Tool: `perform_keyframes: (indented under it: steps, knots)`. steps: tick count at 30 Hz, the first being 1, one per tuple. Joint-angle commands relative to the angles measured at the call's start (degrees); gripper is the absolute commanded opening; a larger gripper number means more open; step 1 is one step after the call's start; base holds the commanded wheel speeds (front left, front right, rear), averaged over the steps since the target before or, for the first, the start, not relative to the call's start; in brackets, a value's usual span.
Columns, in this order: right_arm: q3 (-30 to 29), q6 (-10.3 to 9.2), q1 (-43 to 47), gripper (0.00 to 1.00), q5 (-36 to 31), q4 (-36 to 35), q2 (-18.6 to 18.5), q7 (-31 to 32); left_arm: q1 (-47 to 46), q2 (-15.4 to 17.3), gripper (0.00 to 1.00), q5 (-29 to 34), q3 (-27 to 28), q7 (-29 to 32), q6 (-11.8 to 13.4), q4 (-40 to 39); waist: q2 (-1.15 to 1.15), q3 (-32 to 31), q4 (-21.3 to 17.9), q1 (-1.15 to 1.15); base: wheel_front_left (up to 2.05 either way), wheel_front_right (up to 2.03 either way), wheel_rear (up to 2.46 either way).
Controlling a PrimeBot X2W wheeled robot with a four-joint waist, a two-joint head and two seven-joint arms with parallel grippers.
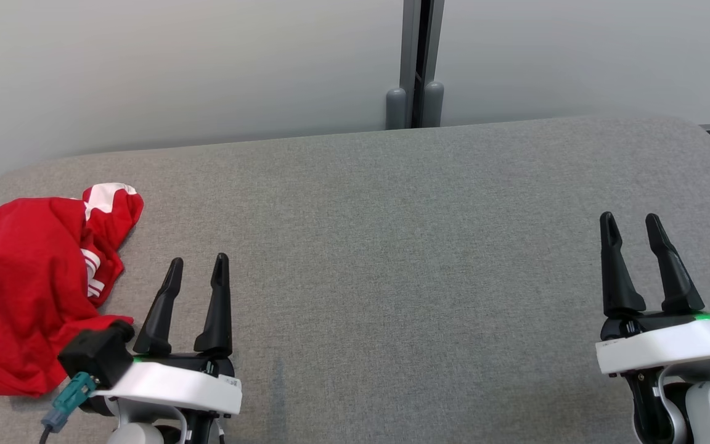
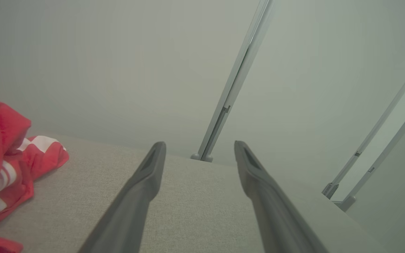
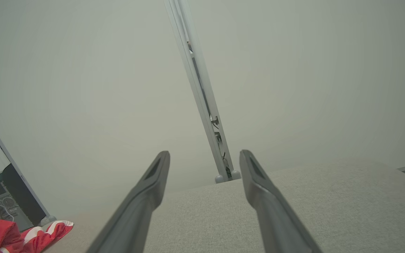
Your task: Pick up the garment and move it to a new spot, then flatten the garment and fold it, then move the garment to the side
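garment [image 1: 22,283] — bunched at left table [image 1: 392,246] edge | left gripper [image 1: 199,260] beside it, jaws wide | right gripper [image 1: 629,217] well apart — wide too

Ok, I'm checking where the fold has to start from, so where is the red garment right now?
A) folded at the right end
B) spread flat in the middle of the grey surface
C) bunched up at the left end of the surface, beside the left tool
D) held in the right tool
C: the red garment lies crumpled at the left end of the grey surface, just left of the open, empty left tool.
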Motion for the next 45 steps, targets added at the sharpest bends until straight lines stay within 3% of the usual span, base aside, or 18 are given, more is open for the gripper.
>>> perform_keyframes:
  steps: [1,7,27,37,45]
  knots:
    - [-0.14,0.07,0.0,1.0,-1.84,0.01,-0.13,-0.79,-0.39,0.34,1.0,2.24,-0.42,-0.46,0.55,-0.3,0.0,-0.05,-0.06,0.0,0.0,0.0,0.0]
    - [-1.45,0.08,0.02,1.0,-4.18,1.54,0.19,-1.72,-0.19,0.36,1.0,6.51,-1.34,-1.25,2.1,0.15,0.0,-0.13,-0.22,0.0,0.0,0.0,0.0]
    - [1.99,0.1,-1.25,1.0,-9.67,4.45,0.07,-4.15,0.44,0.47,1.0,16.84,-2.55,-3.48,6.51,1.08,0.0,-0.13,-0.27,0.0,0.0,0.0,0.0]
    - [2.92,0.11,-1.55,1.0,-12.1,5.82,-0.03,-5.25,1.3,0.51,1.0,17.29,-2.45,-4.52,7.04,2.09,0.0,-0.38,-0.22,0.0,0.0,0.0,0.0]
    - [3.14,0.11,-2.14,1.0,-13.37,6.72,-0.1,-6.23,1.19,0.55,1.0,15.14,-2.62,-5.3,5.65,4.47,0.0,-0.21,-0.27,0.0,0.0,0.0,0.0]
